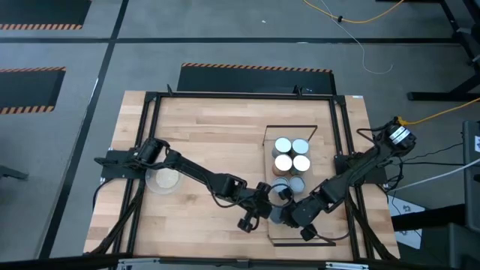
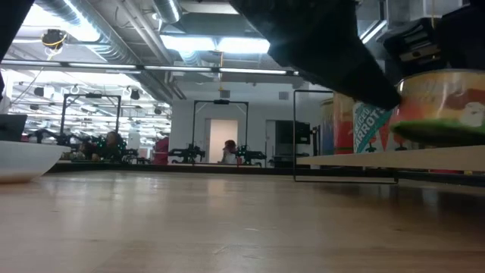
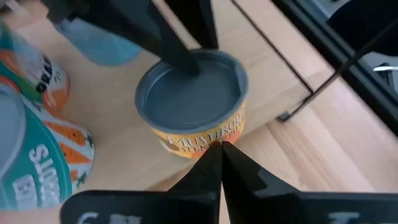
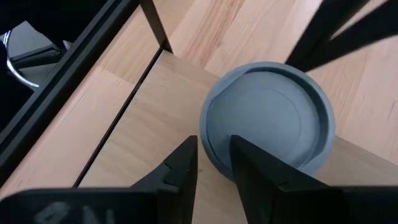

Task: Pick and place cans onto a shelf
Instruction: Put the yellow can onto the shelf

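The shelf lies on the table's right half. A can with a blue-grey top and yellow label stands on its near part and also shows in the high view and the right wrist view. My left gripper is shut at the can's left side. My right gripper is at the can's rim on the opposite side, its fingers a narrow gap apart. Several white-topped cans and two blue-grey cans stand farther back on the shelf. My left gripper's shut fingertips stand against the can's side, on the yellow label, slanting down from the table's left; I cannot tell for sure that they touch. My right gripper has the can's top rim between its fingers, one finger on the recessed top and one outside the wall. The fingers slant down from the table's right. The can stands upright on the shelf board.
A clear round dish sits at the table's left, near my left arm's base. Carrot-labelled cans stand close beside the held can. The shelf's thin black frame runs just beyond the near end. Black rails edge the table.
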{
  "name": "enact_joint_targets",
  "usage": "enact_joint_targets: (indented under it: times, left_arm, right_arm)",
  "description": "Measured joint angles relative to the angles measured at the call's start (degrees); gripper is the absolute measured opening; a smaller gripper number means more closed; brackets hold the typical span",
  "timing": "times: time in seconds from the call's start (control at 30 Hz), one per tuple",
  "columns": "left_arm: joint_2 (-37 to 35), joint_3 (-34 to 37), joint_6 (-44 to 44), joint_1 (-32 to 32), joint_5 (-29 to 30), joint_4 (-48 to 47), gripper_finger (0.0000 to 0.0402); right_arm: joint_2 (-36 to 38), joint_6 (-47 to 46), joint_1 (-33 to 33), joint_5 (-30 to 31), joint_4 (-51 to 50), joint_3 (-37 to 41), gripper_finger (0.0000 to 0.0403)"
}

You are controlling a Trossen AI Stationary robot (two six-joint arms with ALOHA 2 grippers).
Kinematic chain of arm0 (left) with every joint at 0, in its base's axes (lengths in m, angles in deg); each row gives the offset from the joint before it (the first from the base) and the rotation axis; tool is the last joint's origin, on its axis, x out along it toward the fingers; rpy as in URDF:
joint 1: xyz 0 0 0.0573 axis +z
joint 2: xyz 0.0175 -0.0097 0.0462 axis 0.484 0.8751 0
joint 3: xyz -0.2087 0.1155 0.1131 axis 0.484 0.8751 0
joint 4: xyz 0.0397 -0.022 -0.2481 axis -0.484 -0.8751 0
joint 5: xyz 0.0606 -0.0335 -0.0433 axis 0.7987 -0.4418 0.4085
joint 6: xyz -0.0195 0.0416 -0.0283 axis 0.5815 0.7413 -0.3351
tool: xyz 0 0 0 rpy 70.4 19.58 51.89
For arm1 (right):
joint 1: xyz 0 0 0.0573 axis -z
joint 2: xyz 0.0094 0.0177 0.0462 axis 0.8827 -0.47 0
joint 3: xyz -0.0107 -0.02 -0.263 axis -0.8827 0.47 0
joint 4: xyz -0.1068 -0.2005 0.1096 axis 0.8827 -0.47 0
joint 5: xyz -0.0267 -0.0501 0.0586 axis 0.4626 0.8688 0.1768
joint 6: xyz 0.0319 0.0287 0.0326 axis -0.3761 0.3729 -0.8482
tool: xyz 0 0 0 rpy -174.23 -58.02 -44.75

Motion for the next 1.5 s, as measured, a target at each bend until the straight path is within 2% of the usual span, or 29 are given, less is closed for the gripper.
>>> enact_joint_targets:
  times: [0.27,0.63,0.83,0.97,1.27,1.5]
  left_arm:
    - [0.0,0.0,1.5,0.0,0.0,1.8,0.0001]
    - [0.0,0.0,1.5,0.0,0.1,2.5,0.0001]
    - [0.3,-0.1,1.5,0.1,0.3,2.7,0.0001]
    - [0.9,-0.1,1.2,0.3,0.8,2.5,0.0001]
    - [1.7,0.0,1.4,1.0,6.4,2.6,0.0001]
    - [1.7,0.0,1.0,1.9,6.7,3.1,0.0001]
  right_arm:
    - [3.3,0.0,0.0,0.1,-3.7,0.0,0.0101]
    - [3.6,0.6,0.0,0.2,-7.1,-0.1,0.0101]
    - [3.6,2.8,0.0,-0.1,-7.4,-4.3,0.0101]
    - [3.7,2.8,0.0,-3.2,-6.8,-6.7,0.0101]
    - [3.6,1.0,0.0,-4.9,-6.9,-6.4,0.0101]
    - [3.5,-0.3,0.0,-6.5,-8.0,-6.4,0.0101]
